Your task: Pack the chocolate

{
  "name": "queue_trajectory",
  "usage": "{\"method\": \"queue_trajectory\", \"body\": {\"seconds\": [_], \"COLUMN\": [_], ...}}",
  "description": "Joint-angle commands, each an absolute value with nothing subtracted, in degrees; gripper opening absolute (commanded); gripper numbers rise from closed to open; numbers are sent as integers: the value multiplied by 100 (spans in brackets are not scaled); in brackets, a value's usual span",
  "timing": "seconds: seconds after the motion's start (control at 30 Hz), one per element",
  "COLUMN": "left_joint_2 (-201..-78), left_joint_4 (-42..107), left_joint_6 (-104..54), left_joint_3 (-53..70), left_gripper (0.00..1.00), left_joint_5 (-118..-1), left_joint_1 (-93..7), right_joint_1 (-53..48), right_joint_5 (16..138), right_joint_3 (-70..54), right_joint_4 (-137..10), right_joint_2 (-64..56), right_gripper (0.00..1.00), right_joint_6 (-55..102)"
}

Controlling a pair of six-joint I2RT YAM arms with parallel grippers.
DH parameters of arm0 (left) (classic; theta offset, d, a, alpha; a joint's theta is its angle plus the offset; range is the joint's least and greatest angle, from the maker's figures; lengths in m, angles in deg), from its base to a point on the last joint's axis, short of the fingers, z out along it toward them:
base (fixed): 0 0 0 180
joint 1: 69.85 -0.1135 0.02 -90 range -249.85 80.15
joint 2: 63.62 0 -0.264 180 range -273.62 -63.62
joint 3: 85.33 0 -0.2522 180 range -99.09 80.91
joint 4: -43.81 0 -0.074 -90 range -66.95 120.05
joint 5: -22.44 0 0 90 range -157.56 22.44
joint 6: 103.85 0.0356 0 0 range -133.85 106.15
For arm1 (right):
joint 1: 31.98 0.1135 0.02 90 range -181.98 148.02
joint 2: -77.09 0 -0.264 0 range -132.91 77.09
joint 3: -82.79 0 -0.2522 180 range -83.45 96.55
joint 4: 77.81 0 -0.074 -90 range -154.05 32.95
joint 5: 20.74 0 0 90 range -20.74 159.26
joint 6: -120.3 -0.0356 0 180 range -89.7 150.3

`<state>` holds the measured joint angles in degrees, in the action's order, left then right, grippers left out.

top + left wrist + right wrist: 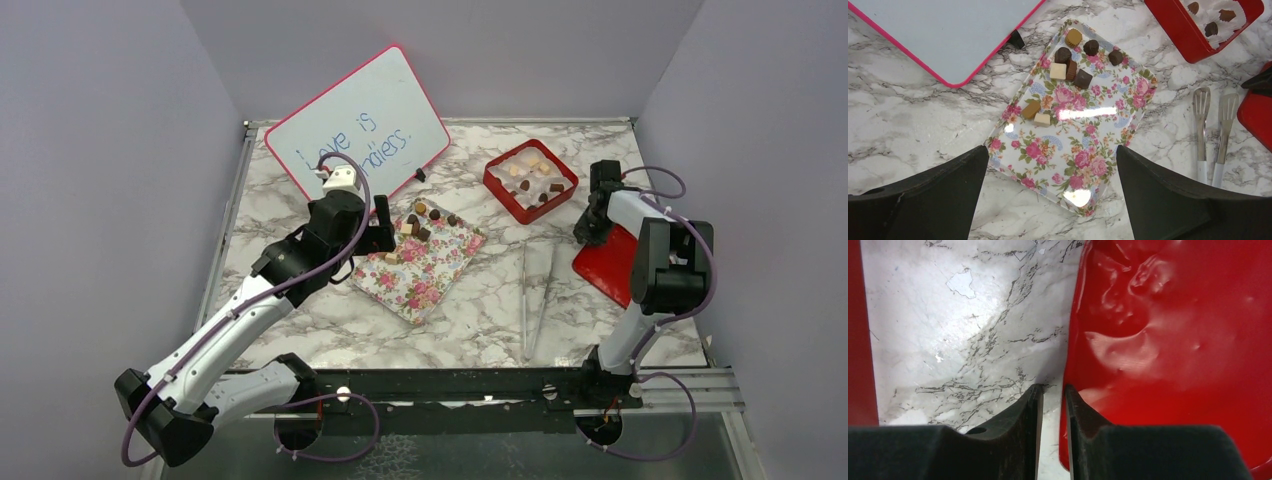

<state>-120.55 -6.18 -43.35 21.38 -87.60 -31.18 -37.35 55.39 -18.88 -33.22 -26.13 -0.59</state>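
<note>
Found the chocolate (1063, 55), small bite-sized pieces in dark brown, mid-brown and cream, split between two places: most bunched at the far end of the floral-patterned rectangular tray (1108, 150), two more lying alone by its left edge, and several already seated in white paper cups inside the red square box (497, 186). Held the left gripper (1050, 155) spread wide above the tray's near half, touching nothing, probably so as to hold every loose piece in its camera's view before choosing one. Set the right gripper (1051, 395) low over the white marble desk (948, 315) at the edge of the flat glossy red lid (1173, 340), fingers drawn to a thin slit with the lid's edge between them; judged this a grip closing to move the lid, leaving the way from tray to box free. Saw the metal tongs with white handles (535, 290) lying between tray and lid, and the pink-framed whiteboard (355, 125) propped behind the tray. Judged the packing partly done. Reckoned the crowded far cluster would call for a narrow, careful pinch, lest neighbours be knocked aside.
</note>
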Motion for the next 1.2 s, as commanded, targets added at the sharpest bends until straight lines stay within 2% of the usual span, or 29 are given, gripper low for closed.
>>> {"method": "queue_trajectory", "body": {"seconds": [0.0, 0.2, 0.53, 0.77, 0.97, 1.03, 1.17], "left_joint_2": [-12089, -12206, -12265, -11551, -10937, -10847, -10921], "left_joint_4": [-637, -587, -213, 1823, 3316, 3582, 3646], "left_joint_6": [-4271, -4146, -3547, -1627, 244, 732, 1455], "left_joint_3": [1939, 1858, 1939, 2969, 3964, 4090, 4071], "left_gripper": [99, 99, 99, 97, 96, 94, 79], "left_joint_5": [-8838, -8886, -8750, -7371, -6040, -5653, -5010], "left_joint_1": [-3136, -3136, -3140, -3138, -3136, -3138, -3140], "right_joint_1": [-3796, -3796, -3796, -3772, -3347, -3133, -2526], "right_joint_5": [5535, 5537, 5137, 5759, 6411, 6626, 7147], "right_joint_3": [-2136, -2121, -1370, -899, -332, -95, 388], "right_joint_4": [-3570, -3522, -2348, -1647, -1001, -809, -454], "right_joint_2": [-2802, -2631, -1688, -671, -213, -111, 3], "right_gripper": [23, 2, 1, 1, 1, 1, 1], "right_joint_6": [-130, 69, 746, 1148, 1115, 1150, 1214]}}
